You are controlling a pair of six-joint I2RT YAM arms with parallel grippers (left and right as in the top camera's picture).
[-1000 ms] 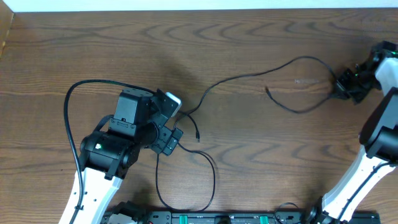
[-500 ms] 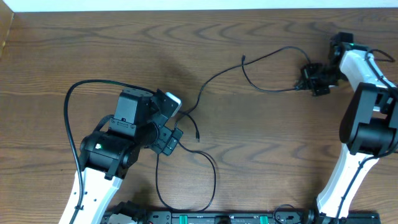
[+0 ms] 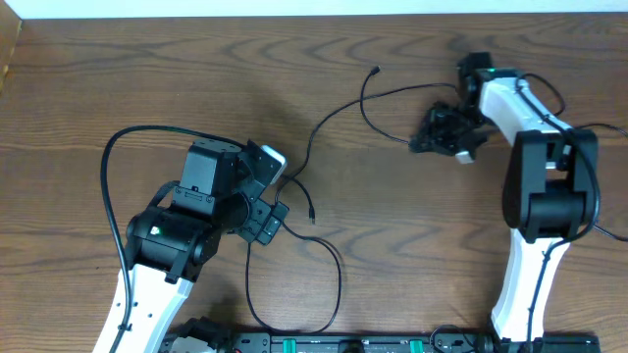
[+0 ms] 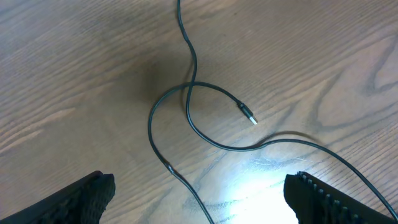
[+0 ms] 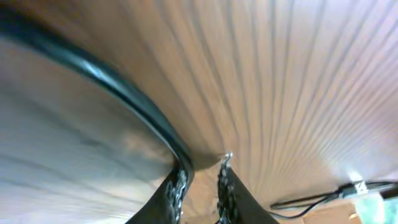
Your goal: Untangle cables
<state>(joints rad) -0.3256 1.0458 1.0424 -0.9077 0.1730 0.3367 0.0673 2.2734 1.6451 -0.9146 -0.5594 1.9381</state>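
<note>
Surface: a dark brown wood-grain table (image 3: pixel 147 78), with grain lines running left to right. A white strip (image 3: pixel 294 8) borders its far edge. A black rail with green fittings (image 3: pixel 324 343) sits along the near edge between the two arm bases. In the left wrist view a bright patch of glare lies on the wood near the bottom of the frame.

Cables: a long black cable (image 3: pixel 324 127) starts just right of the left arm's head. It rises toward the far side, runs right and curls into a loose loop, with a small plug end (image 3: pixel 378 69) lying free at the far side. That loop reaches the right gripper (image 3: pixel 432 137). The same black cable (image 3: pixel 339 279) forms a large open loop at the near centre. The left wrist view shows the cord crossing itself once on the wood, with a metal-tipped plug (image 4: pixel 249 116) lying flat just right of the crossing.

Left gripper (image 4: pixel 199 190): jaws spread wide and holding nothing. It hovers over the crossing, and both fingertips are clear of the cord.

Right gripper, wrist view (image 5: pixel 199 180): the fingers stand close together with only a slim gap. The black cord runs down to the left finger. The picture is blurred, so I cannot tell whether the cord is pinched or merely touching.
</note>
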